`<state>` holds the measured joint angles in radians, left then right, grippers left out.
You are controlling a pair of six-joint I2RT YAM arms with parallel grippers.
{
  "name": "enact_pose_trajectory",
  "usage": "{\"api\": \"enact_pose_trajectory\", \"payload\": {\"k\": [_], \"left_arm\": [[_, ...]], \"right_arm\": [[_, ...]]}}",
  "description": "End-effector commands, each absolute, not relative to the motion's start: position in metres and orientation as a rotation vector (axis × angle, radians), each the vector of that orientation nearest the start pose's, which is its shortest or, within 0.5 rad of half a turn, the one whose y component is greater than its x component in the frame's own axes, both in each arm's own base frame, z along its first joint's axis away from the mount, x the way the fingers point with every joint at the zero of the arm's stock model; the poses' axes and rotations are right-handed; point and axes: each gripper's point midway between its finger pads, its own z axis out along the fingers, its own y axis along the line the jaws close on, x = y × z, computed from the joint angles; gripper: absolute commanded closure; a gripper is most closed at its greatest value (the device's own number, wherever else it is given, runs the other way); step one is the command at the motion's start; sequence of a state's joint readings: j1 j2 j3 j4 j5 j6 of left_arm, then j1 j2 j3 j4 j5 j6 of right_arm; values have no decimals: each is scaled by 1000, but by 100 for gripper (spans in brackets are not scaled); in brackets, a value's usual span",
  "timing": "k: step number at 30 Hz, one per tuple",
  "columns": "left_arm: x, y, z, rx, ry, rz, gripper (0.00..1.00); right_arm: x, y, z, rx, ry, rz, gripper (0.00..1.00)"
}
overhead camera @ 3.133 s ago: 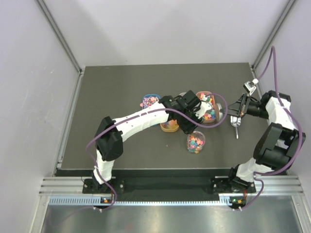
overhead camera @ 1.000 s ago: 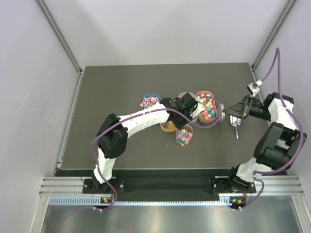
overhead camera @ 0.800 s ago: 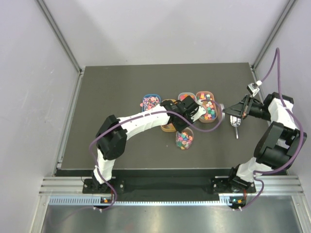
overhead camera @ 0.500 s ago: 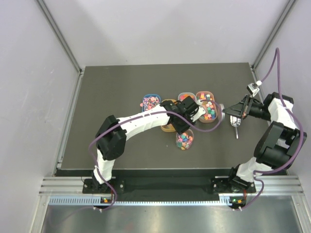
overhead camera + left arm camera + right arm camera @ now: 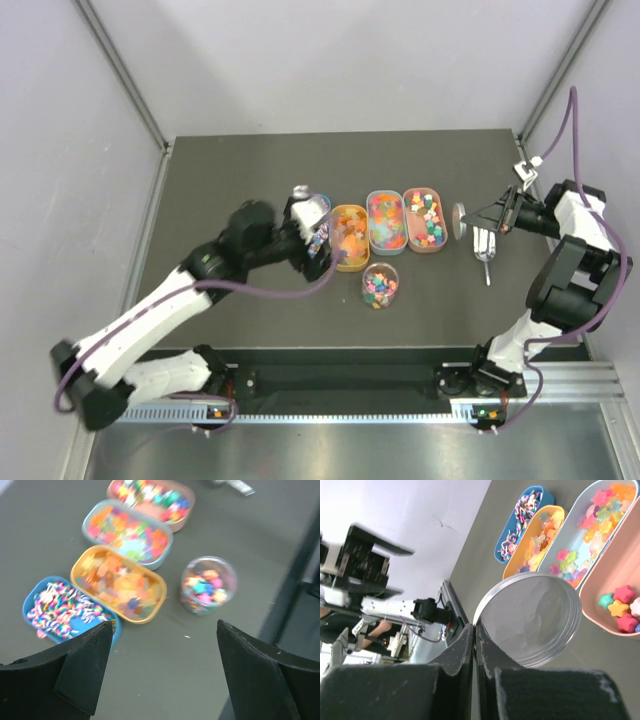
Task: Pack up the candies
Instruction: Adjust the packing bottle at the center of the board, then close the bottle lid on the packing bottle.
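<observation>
Seen from overhead, my left claw (image 5: 163, 630) hangs wide and empty at the 9 o'clock end of the tray row (image 5: 74, 571). My right claw (image 5: 475, 632) pinches the silver lid (image 5: 530, 620) by its rim, on edge, off the 3 o'clock end. The packed candies (image 5: 205, 587) sit in the round jar (image 5: 184, 587), upright and uncapped, just beside the trays at 6 o'clock. The jar lies at 8 o'clock from the lid. My left claw is somewhat nearer, but capping likely falls to my right.

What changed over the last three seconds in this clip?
The left pincer shifted the jar leftward, let it go and drew back left, jaws open. The right pincer stayed shut on the lid; scoop and trays unmoved.
</observation>
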<state>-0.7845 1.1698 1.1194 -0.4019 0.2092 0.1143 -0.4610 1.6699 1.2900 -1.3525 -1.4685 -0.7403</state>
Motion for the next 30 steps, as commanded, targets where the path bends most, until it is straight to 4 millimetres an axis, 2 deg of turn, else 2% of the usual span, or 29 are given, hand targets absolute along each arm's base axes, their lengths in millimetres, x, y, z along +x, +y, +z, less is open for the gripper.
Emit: {"api": "enact_pose_trajectory", "payload": {"k": [1, 3, 4, 5, 6, 8, 9, 11, 12, 13, 14, 15, 16, 17, 20, 21, 22, 23, 24, 29, 30], "left_arm": [[192, -288, 259, 1099, 1564, -839, 9], [180, -288, 250, 1078, 1514, -901, 4], [174, -282, 222, 1083, 1549, -907, 1], [177, -287, 226, 1070, 1485, -912, 2], [177, -288, 203, 1100, 1517, -898, 1], [184, -290, 188, 1091, 1544, -875, 1], [188, -292, 169, 1071, 1579, -877, 1], [187, -296, 152, 1049, 1576, -893, 1], [191, -302, 155, 1033, 1510, -888, 2], [196, -303, 130, 1027, 1567, -849, 2], [196, -306, 122, 1024, 1568, -848, 2], [196, -306, 104, 1024, 1601, -846, 3], [197, -311, 112, 1021, 1537, -846, 3], [190, -316, 110, 1078, 1484, -836, 2], [183, -321, 99, 1114, 1463, -832, 1], [181, -319, 86, 1127, 1492, -827, 1], [182, -319, 89, 1118, 1454, -822, 1], [181, -318, 81, 1141, 1444, -806, 2], [179, -315, 64, 1158, 1486, -801, 1], [159, -324, 35, 1190, 1606, -897, 1], [161, -331, 29, 1196, 1631, -910, 1]], "right_arm": [[298, 45, 248, -79, 1873, 1590, 100], [294, 46, 237, -71, 1928, 1582, 100], [293, 46, 235, -96, 1936, 1555, 100], [290, 46, 229, -100, 1973, 1534, 100], [286, 47, 225, -78, 1998, 1535, 100], [277, 49, 223, -89, 2028, 1516, 100], [274, 49, 220, -134, 2019, 1493, 100], [271, 52, 220, -100, 2017, 1545, 100], [274, 51, 223, -95, 2001, 1548, 100], [277, 49, 225, -87, 1983, 1554, 100], [280, 48, 229, -85, 1962, 1559, 100], [284, 47, 235, -101, 1950, 1547, 100], [286, 46, 237, -111, 1946, 1538, 100], [287, 45, 237, -125, 1948, 1525, 100], [289, 44, 237, -137, 1942, 1518, 100], [290, 44, 239, -137, 1933, 1520, 100], [289, 44, 240, -145, 1927, 1515, 100], [290, 45, 241, -160, 1914, 1508, 100], [289, 45, 242, -165, 1911, 1504, 100], [289, 48, 254, -196, 1857, 1490, 100], [288, 48, 256, -204, 1854, 1483, 100]]}}
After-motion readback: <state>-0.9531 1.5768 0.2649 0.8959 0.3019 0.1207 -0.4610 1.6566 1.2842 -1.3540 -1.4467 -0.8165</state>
